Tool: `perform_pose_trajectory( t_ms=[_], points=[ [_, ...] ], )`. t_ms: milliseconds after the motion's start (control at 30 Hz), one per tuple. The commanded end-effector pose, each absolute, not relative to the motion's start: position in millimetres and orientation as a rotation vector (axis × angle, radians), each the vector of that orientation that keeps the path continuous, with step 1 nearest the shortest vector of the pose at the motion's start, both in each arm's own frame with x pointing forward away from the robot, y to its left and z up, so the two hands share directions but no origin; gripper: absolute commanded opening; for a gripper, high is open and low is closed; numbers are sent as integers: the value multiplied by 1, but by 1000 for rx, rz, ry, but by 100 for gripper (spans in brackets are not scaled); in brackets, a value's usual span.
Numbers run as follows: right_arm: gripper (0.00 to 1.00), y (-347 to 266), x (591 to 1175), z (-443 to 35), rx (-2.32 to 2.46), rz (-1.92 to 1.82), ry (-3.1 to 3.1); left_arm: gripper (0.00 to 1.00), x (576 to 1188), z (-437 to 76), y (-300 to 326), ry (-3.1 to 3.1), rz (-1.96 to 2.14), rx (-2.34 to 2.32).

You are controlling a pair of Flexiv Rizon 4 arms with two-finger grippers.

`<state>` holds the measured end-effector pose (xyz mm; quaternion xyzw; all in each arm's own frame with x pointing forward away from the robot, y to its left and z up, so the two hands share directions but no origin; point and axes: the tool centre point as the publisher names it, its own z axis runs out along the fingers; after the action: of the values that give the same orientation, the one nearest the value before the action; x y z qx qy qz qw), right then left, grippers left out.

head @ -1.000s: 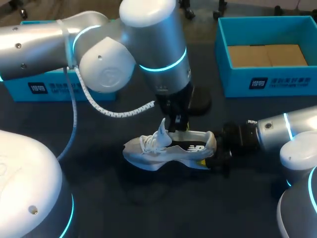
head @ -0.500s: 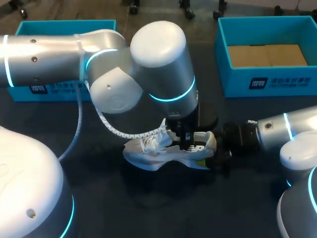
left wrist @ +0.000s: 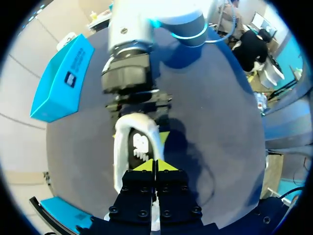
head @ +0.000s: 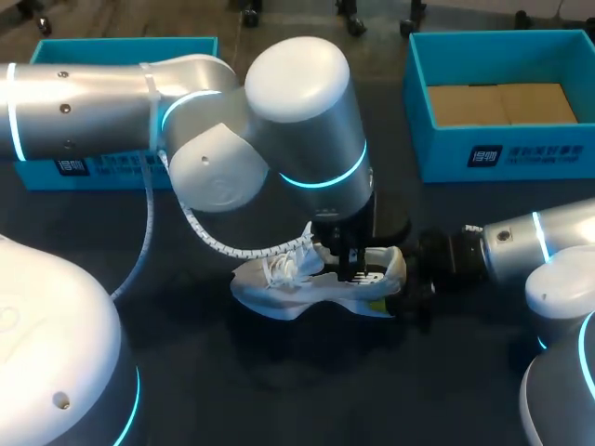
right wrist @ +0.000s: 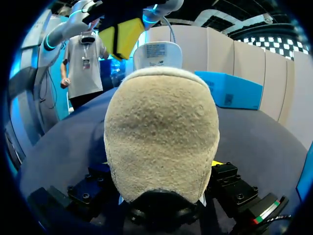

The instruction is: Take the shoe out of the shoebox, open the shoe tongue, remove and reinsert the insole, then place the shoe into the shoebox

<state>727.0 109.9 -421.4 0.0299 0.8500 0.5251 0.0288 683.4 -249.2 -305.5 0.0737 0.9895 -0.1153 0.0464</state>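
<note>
Two tools are on the shoe (head: 307, 283) at once, and it stands upright on the dark surface (head: 279, 390) between them. The right tool (head: 407, 283) has the heel clamped between its fingers. The left tool (left wrist: 156, 166) comes down from above into the mouth of the shoe, its yellow tips pressed together just behind the raised tongue (head: 305, 243). I cannot tell whether any insole is pinched between them, as the sides of the shoe hide it. The step in hand looks like the insole work. To do it well, the right tool should hold firm and unmoving so the sole neither lifts nor twists. The left tool should work along the length of the shoe rather than across it, clear of the laces (head: 277, 269) just past the tongue. Any pull should be slow and upward, slanting toward the heel, since a foam insole will likely bend and drag on the lining. The shoebox (head: 502, 153) sits open-topped, well apart beyond the right tool.
</note>
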Motion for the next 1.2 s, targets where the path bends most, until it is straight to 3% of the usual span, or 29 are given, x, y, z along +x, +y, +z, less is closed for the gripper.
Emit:
perform_pose_trajectory(
  t_ms=[33,1000,1033,1067,1200],
  points=[
    [0,110,727,-422,93,1616,2623,0,696,-316,-249,3080,-337,327],
    [0,110,727,-422,93,1616,2623,0,704,-383,-245,3141,-262,478],
    [0,110,727,-422,93,1616,2623,5,704,-383,-245,3138,-261,478],
    [0,110,727,-422,93,1616,2623,20,704,-384,-244,3135,-266,495],
    [0,110,727,-422,93,1616,2623,28,705,-387,-244,3131,-264,492]
  ],
)
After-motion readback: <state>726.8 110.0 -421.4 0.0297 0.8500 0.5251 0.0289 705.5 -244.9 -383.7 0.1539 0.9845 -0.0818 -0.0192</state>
